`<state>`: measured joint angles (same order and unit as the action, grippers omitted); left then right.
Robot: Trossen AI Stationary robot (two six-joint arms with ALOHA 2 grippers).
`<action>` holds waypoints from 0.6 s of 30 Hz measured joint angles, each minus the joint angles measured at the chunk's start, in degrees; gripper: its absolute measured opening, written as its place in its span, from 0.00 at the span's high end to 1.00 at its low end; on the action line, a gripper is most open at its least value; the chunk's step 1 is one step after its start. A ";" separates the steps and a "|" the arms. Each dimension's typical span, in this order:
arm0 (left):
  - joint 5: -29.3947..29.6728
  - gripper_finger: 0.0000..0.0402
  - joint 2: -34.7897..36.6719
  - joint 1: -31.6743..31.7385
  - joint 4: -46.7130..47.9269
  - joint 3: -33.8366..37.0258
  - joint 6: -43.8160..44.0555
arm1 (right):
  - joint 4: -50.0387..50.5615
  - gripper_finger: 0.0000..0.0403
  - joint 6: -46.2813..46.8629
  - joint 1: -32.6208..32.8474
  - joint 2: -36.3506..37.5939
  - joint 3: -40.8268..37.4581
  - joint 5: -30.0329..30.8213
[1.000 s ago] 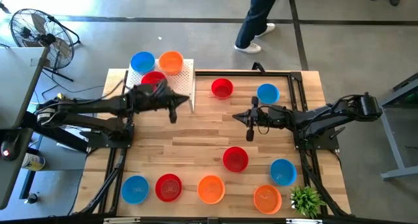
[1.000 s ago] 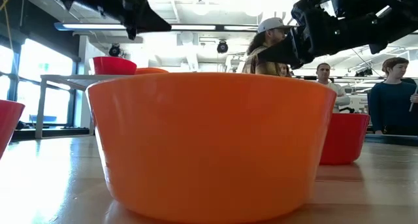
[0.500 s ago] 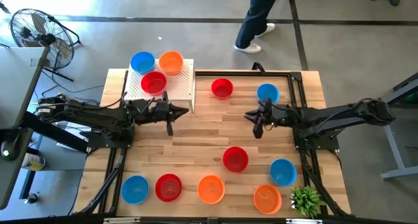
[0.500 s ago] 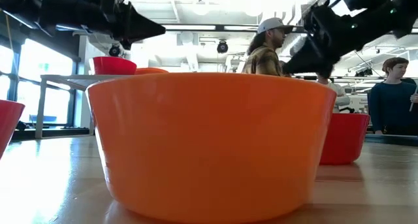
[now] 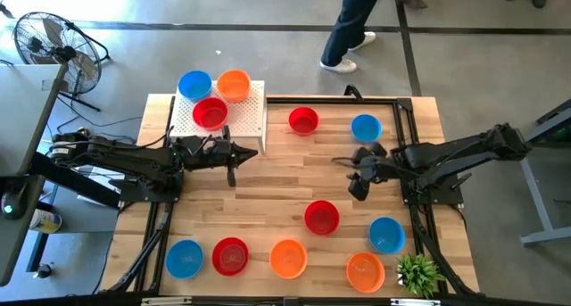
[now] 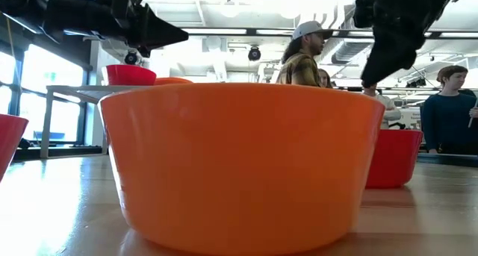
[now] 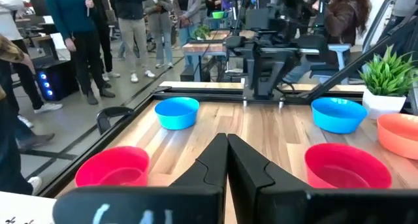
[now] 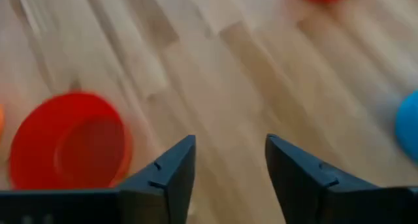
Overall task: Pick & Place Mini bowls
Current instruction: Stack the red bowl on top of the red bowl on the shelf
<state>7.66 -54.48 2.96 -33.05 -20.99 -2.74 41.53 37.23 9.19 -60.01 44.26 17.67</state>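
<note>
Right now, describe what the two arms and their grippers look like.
Both arms are dark, nearly black, jointed links with black cables running along them. The left gripper has two flat, dark, wedge-shaped fingers tapering to points. The right gripper has the same dark angular fingers. No markings are readable on either.

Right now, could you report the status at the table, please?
Left gripper shut, empty. Right gripper open above bare wood. Nearest glossy red plastic bowl untouched. Nothing between.

Glossy smooth plastic mini bowls point(image 5: 322, 218) on a pale striped wooden table point(image 5: 268, 186)
</note>
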 joint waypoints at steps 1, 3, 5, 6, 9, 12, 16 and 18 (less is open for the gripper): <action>-0.02 0.99 0.00 0.00 0.05 0.00 0.00 | 1.40 0.55 1.05 1.00 -1.19 0.98 -0.68; -0.04 0.99 0.00 -0.02 0.16 0.00 0.02 | 3.67 0.50 4.45 2.74 -3.53 2.86 -2.24; -0.06 0.99 -0.02 -0.02 0.19 0.00 0.17 | 4.03 0.46 10.92 4.16 -5.66 4.21 -4.12; -0.06 0.99 -0.02 -0.02 0.19 0.00 0.17 | 3.98 0.44 14.42 4.73 -6.67 4.51 -5.42; -0.33 0.99 -0.02 0.00 0.48 0.00 0.42 | 3.87 0.40 24.00 7.04 -10.00 4.64 -7.64; -1.57 0.99 -0.02 -0.02 0.96 0.00 0.46 | 3.78 0.39 30.57 9.92 -13.95 4.64 -9.17; -2.76 0.99 -0.04 -0.02 1.51 0.00 0.46 | -0.07 0.41 34.82 13.16 -18.90 4.64 -9.57; -2.77 0.99 -0.04 -0.02 1.52 0.00 0.46 | -4.62 0.43 34.91 14.05 -21.12 4.64 -9.57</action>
<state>4.89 -54.52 2.94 -31.53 -20.99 -2.28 36.92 72.14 23.24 -81.12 48.90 8.10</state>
